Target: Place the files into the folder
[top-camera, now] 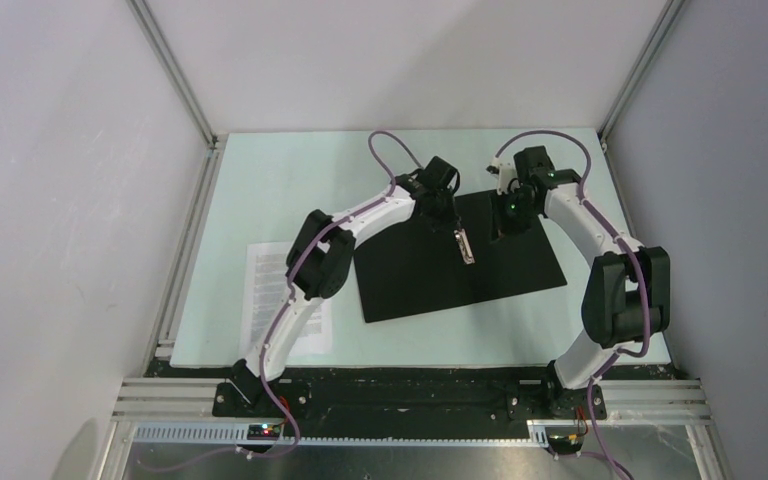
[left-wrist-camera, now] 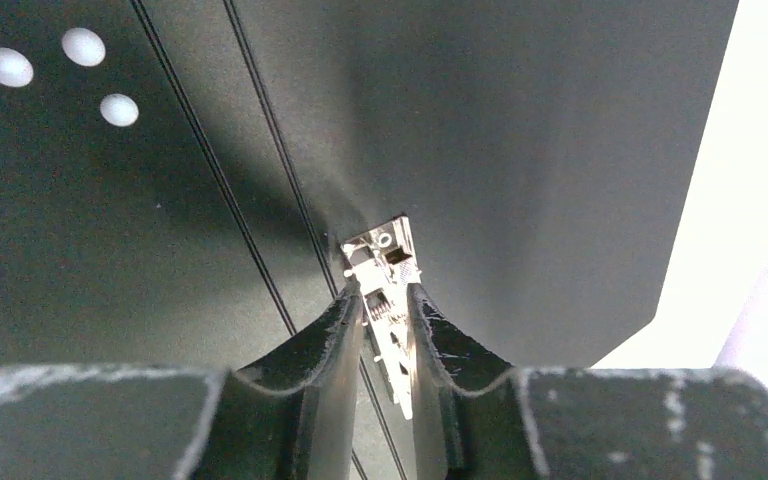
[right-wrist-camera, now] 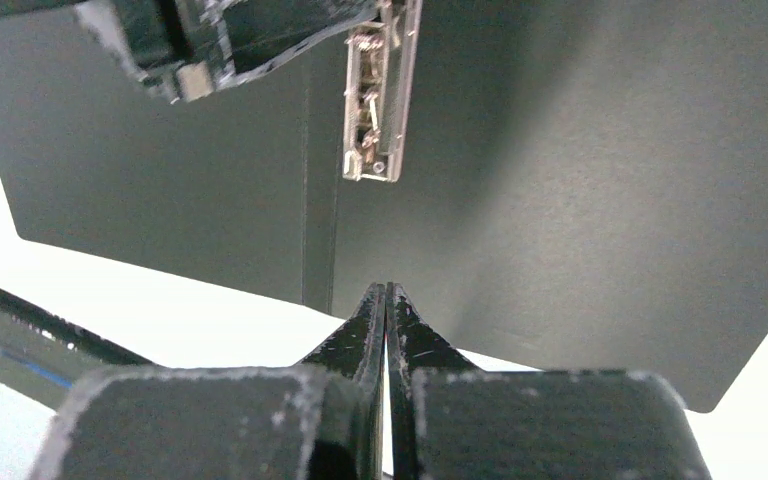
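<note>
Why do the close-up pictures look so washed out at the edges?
Left wrist view: table blown out to white beside the dark folder, metal clip glinting, three round bright spots top left. Right wrist view: same white-out around the folder. Top view: even, soft light.

Both arms arch forward from their bases and meet over the far half of the open folder [top-camera: 430, 285]. The left arm [top-camera: 360, 215] tips its wrist down at the folder's spine, and the left hand [left-wrist-camera: 388, 298] is closing on the metal clip [left-wrist-camera: 385, 262] there, one finger on each side. The right arm [top-camera: 590, 225] bends inward, and the right hand [right-wrist-camera: 386, 292] hangs by the folder's far edge near the spine, fingers pressed flat together.
</note>
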Robot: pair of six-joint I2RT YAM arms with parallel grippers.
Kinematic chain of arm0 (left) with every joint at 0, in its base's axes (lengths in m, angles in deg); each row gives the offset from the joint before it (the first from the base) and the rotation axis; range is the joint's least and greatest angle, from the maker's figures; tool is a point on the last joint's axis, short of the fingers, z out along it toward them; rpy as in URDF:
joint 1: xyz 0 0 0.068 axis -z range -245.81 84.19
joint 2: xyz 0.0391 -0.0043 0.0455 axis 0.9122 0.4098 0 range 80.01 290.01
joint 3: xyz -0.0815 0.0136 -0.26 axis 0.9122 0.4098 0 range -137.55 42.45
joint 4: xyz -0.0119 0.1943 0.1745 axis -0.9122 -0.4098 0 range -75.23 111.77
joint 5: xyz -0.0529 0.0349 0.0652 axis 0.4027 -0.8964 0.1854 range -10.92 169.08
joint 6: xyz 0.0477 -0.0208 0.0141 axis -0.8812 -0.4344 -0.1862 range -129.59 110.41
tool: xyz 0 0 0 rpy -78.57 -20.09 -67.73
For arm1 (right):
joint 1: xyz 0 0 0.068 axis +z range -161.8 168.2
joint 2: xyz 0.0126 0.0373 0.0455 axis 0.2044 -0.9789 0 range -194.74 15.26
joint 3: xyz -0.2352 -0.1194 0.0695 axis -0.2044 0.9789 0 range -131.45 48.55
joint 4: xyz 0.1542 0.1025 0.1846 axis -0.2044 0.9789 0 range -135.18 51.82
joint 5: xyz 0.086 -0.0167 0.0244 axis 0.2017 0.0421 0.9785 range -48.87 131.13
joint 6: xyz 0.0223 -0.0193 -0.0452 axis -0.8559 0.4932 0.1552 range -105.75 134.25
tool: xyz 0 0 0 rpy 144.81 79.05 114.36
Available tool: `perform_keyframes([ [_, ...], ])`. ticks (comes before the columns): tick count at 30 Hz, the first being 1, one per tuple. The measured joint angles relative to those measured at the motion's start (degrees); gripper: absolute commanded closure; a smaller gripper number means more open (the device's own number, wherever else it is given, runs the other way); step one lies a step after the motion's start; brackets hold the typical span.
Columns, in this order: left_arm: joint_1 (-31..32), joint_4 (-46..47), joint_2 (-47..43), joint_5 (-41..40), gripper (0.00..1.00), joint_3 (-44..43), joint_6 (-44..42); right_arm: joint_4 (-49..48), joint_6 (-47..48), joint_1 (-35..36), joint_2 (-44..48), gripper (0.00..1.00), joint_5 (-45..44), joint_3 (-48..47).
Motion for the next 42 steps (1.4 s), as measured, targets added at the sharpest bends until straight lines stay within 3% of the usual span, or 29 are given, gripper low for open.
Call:
perform_keyframes([
  [22,-1.1,2.1,1.6,2.2,0.86,1.6,7.2,1.3,3.6,8.1,-2.0,1.0,-1.4,0.5],
  [28,-1.7,2.5,1.6,3.9,0.99,2.2,10.1,-1.0,3.8,8.8,-3.0,1.0,-4.0,0.5],
  [37,-2.2,4.1,1.1,6.0,1.0,4.3,16.1,-5.8,3.8,12.0,-7.0,1.0,-5.4,0.5],
  [42,-2.6,4.8,1.1,7.1,1.0,5.0,18.1,-6.2,3.3,13.4,-9.2,0.92,-6.4,0.5],
])
